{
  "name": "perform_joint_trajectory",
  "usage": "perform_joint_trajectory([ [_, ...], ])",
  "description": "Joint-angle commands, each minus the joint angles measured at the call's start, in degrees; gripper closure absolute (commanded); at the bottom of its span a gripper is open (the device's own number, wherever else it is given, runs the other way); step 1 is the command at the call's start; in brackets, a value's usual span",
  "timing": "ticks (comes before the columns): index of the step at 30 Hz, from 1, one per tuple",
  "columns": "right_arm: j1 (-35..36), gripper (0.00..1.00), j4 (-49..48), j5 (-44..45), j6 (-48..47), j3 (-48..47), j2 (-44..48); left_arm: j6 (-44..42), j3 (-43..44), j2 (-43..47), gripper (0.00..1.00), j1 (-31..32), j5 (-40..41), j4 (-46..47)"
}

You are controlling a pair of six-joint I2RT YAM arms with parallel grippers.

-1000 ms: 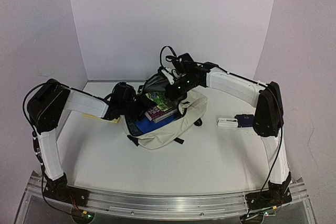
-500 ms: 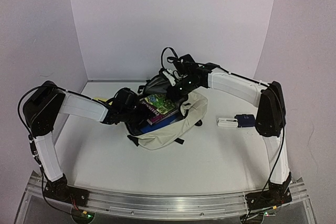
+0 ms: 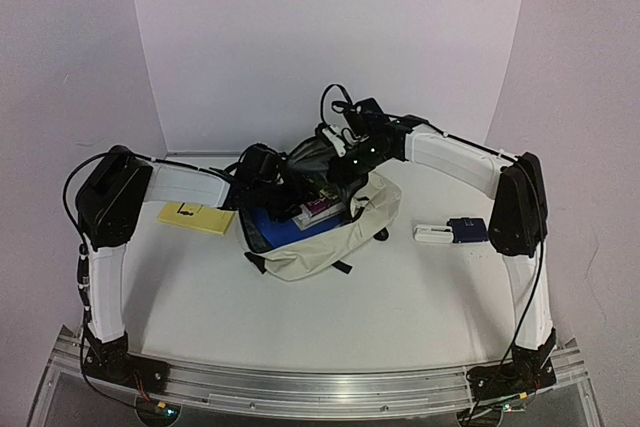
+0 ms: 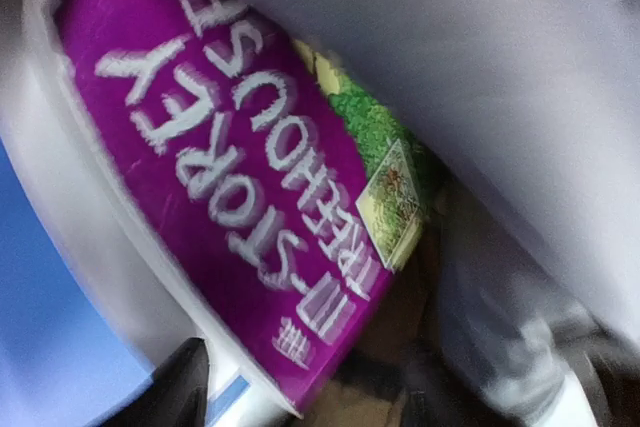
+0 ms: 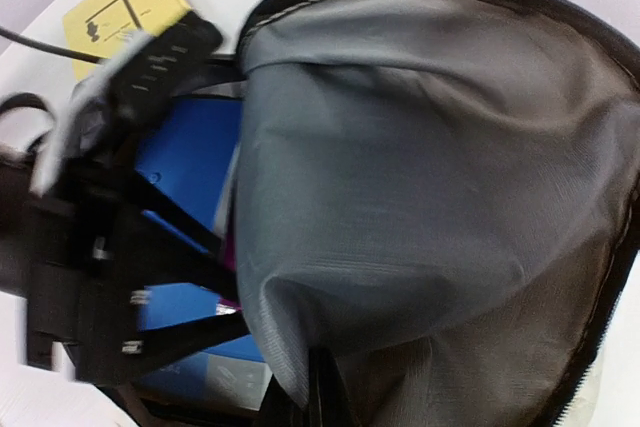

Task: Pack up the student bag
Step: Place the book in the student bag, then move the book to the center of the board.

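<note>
Cream-beige fabric marks the student bag [image 3: 330, 247], which lies slumped near the middle of the bench [image 3: 400, 317], its mouth facing up and toward the left arm. The right end effector [image 3: 338, 165] is closed tight on the bag's upper flap and lifts it, so that the grey lining [image 5: 400, 197] hangs as a raised canopy; the likely purpose is to hold the opening wide for loading. The left end effector [image 3: 283, 193] reaches into that opening from the left, with a purple-covered book [image 4: 230, 177] filling its wrist view and resting over a flat blue item [image 3: 268, 227] already inside. Its fingers are cut off at the lower edge of that blurred view and appear to stand apart, but whether they grip the book or are clear of it cannot be told. A yellow pad [image 3: 197, 217] lies on the bench just left of the bag, and a small white-and-blue object [image 3: 448, 232] lies well to the right, both presumably yet to be packed. The bag's far side is hidden behind the raised flap and both wrists. The identity of the white-and-blue object is too small to determine.
</note>
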State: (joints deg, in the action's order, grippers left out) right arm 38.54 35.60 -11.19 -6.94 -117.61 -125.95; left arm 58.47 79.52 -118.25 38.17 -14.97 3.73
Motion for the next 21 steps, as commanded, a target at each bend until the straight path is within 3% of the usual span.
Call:
perform_joint_trajectory([
  [1, -5.52, 1.00, -0.18, 1.06, -0.89, -3.78, -2.49, -9.34, 0.27, 10.60, 0.20, -0.55, 2.11, -11.03],
  [3, -7.20, 1.00, -0.27, 1.48, -1.76, -4.70, -3.68, -12.32, -0.77, 14.67, 0.10, -0.82, 4.56, -15.87],
  [6, -9.20, 1.00, -0.27, 1.95, -2.61, -5.90, -4.88, -13.76, -5.52, 20.32, 0.06, -4.13, 6.12, -18.27],
  [9, -10.45, 0.98, -0.15, 2.45, -2.50, -7.23, -5.33, -13.09, -9.20, 22.30, 0.05, -13.56, 1.12, -18.74],
  [11, -10.79, 0.82, 0.12, 1.89, -2.06, -7.60, -5.09, -15.07, -8.59, 20.99, 0.04, -20.07, -0.38, -20.44],
  [14, -10.78, 0.41, 0.60, -2.04, -0.73, -5.96, -3.37, -19.72, -3.00, 15.25, 0.04, -25.88, -0.07, -27.27],
  [15, -10.77, 0.33, 0.60, -3.12, -0.19, -5.07, -2.37, -20.76, -0.84, 13.67, 0.04, -27.16, 0.38, -28.54],
  [21, -10.74, 0.14, 0.69, -8.12, 1.54, 0.93, 3.36, -27.55, 12.90, 2.59, 0.02, -31.40, 4.41, -35.57],
])
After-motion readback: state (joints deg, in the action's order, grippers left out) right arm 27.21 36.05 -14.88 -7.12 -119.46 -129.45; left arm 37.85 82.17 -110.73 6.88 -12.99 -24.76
